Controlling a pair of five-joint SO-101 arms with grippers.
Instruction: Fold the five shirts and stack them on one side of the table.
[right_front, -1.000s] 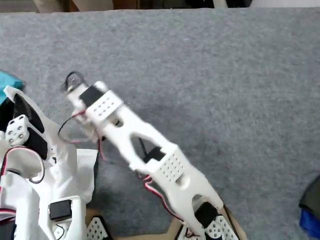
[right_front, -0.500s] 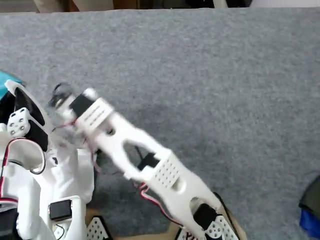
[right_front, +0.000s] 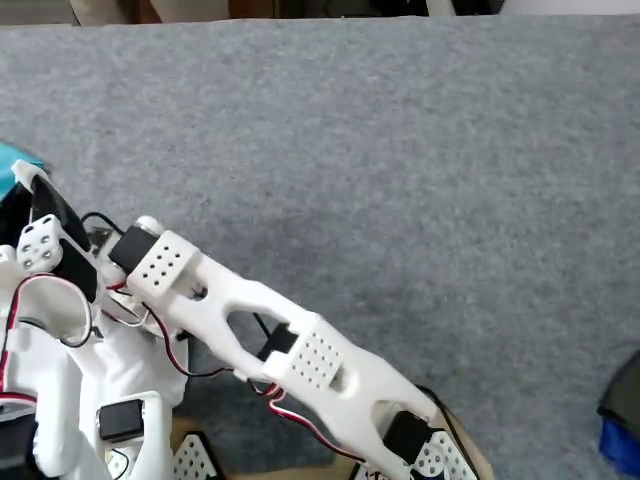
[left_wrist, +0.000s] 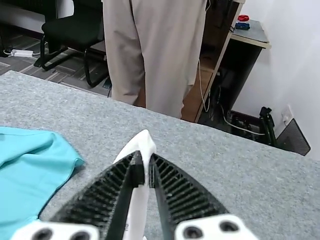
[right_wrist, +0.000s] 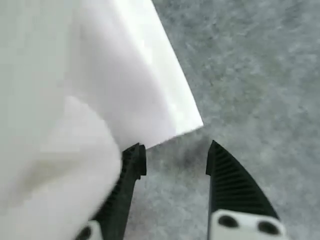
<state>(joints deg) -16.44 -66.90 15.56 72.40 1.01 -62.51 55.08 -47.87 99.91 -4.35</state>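
The white folded shirt (right_wrist: 115, 75) lies on the grey felt-covered bench (right_front: 420, 150), at the near corner on your left side, with both arms partly over it in the high view. Farther out along that same left edge lies a teal shirt (left_wrist: 25, 170), loose and rumpled rather than folded. It is close to the white one, though you cannot tell whether they touch. A bundle of dark and blue cloth (right_front: 622, 410) sits at the opposite edge, well apart from both.

Your left arm stands right beside the white shirt's outer side and crowds the space there.

At the right gripper (right_wrist: 172, 152) the fingers (right_wrist: 131, 167) are spread apart and hold nothing. One fingertip sits at the shirt's folded edge, just beside its corner, and whether it touches the cloth cannot be told. The other fingertip is over bare felt. The shirt's corner points into the gap between them.

Your right arm stretches low from its base at the near edge, diagonally across to the left, with its wrist close to the left arm. Your left arm is folded up near its base. The left gripper (left_wrist: 145, 157) is pressed closed on a bit of the white shirt, aiming out over the bench with the teal shirt just off to its side.
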